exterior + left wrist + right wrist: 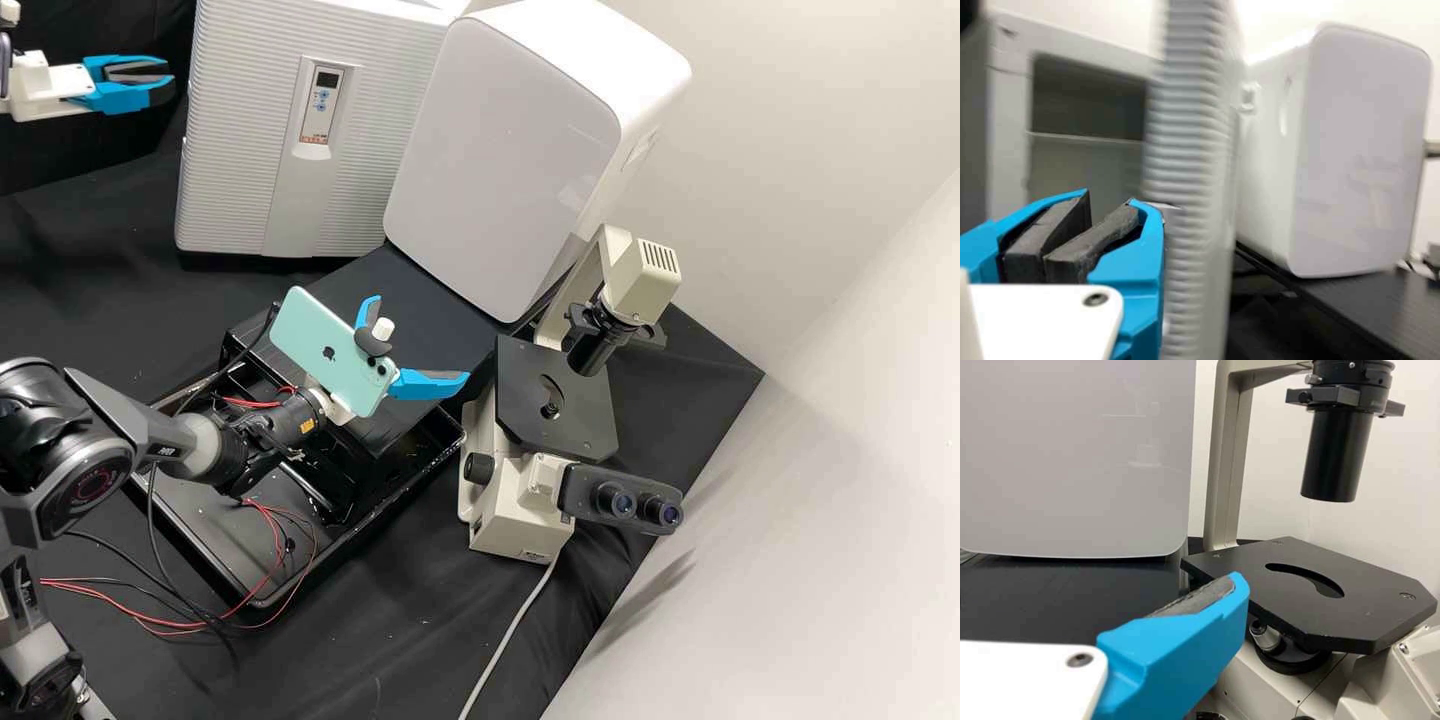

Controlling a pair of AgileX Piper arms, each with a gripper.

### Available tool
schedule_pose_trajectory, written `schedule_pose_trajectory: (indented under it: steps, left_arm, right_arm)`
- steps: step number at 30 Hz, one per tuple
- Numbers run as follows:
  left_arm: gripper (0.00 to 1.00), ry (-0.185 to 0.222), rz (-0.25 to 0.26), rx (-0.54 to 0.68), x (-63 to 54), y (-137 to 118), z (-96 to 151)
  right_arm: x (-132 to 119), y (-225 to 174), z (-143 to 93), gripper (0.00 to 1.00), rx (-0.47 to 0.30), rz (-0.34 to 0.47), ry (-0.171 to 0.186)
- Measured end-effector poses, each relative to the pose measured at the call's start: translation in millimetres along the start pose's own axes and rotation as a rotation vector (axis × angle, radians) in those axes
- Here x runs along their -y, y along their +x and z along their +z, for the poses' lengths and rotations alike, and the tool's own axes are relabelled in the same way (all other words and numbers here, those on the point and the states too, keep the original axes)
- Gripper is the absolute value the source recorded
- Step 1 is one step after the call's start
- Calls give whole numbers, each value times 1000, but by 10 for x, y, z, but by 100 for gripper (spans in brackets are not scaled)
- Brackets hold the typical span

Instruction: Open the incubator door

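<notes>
My left gripper (165,84) has its fingers drawn together, near the incubator door (238,150), which stands open (the hollow inside shows in my wrist view). The door's control panel (324,98) carries a printed label. My right gripper (420,339) is spread wide near the microscope (555,400); beyond sits a white cabinet (490,160).

Dark logo (328,353) on mint phone (306,318), red print (314,140) on incubator panel (318,118)

The incubator's mouth (1084,166) lies open, its ribbed door (1189,150) barring one side.
</notes>
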Motion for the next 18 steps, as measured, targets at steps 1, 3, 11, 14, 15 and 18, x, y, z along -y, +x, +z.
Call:
schedule_pose_trajectory:
  steps: [1,3,11,14,15,18]
  left_arm:
    - [0,-13,21,-22,-23,-35,-3]
    - [0,-20,58,-89,-65,-89,-29]
    - [0,-42,131,-423,-110,-259,-249]
    - [0,-18,120,-499,-80,-267,-289]
    - [0,-1,109,-524,-54,-262,-298]
    - [0,60,61,-576,40,-239,-318]
  right_arm:
    - [0,0,0,100,0,0,0]
    - [0,0,0,100,0,0,0]
    - [0,0,0,100,0,0,0]
    - [0,0,0,100,0,0,0]
    - [0,0,0,100,0,0,0]
    - [0,0,0,100,0,0,0]
